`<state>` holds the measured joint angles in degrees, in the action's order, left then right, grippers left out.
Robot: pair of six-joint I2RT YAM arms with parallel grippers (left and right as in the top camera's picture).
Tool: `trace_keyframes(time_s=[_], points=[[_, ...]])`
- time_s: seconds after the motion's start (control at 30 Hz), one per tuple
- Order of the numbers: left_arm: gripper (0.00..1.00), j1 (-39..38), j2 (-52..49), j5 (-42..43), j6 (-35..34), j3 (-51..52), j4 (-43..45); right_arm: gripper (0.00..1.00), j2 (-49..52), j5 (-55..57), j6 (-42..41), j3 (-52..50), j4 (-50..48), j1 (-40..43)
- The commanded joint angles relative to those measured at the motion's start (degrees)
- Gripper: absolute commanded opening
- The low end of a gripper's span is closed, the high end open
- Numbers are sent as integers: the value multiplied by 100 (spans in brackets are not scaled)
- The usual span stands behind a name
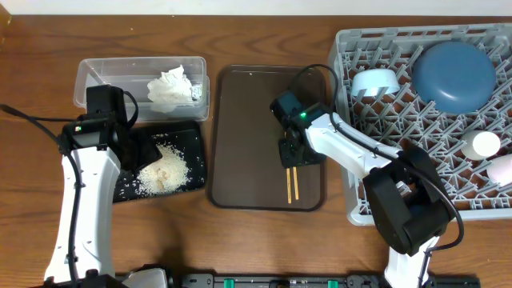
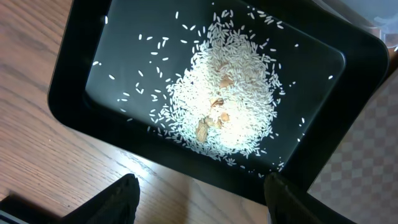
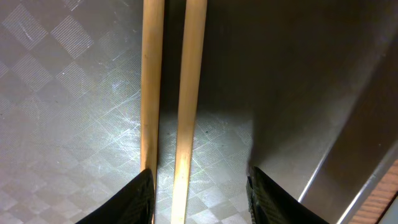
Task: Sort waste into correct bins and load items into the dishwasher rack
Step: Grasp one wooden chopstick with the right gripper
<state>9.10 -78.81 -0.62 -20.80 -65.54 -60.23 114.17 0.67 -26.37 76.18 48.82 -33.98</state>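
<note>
Straddling chopsticks (image 3: 186, 93), right pincer (image 3: 199, 190) beside brown tray (image 3: 351, 165) rim.

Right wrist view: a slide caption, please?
Open right claw poised over two wooden chopsticks lying on the brown tray.

Wood-grain brown table (image 1: 264, 32), black tray (image 2: 323, 124) speckled with white rice grains (image 2: 230, 106), clear tub (image 1: 96, 76), white crumpled paper (image 1: 170, 88), dark brown serving tray (image 3: 62, 93) with fine checkered texture, pale wooden chopsticks (image 3: 186, 93), grey rack (image 1: 360, 200), dark blue bowl (image 1: 454, 76), light-blue bowl (image 1: 374, 82), white cups (image 1: 485, 144)
</note>
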Motion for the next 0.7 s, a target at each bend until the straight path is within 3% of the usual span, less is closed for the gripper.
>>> trace_keyframes(time_s=[0.0, 0.4, 0.67], points=[[68, 20, 26, -90, -33, -33, -35, 47, 127, 92, -131, -13, 72, -59], [68, 20, 24, -90, -33, -33, -35, 46, 127, 107, -238, -13, 297, -59], [68, 20, 24, -90, -35, -33, -37, 19, 127, 79, -236, -13, 319, -59]])
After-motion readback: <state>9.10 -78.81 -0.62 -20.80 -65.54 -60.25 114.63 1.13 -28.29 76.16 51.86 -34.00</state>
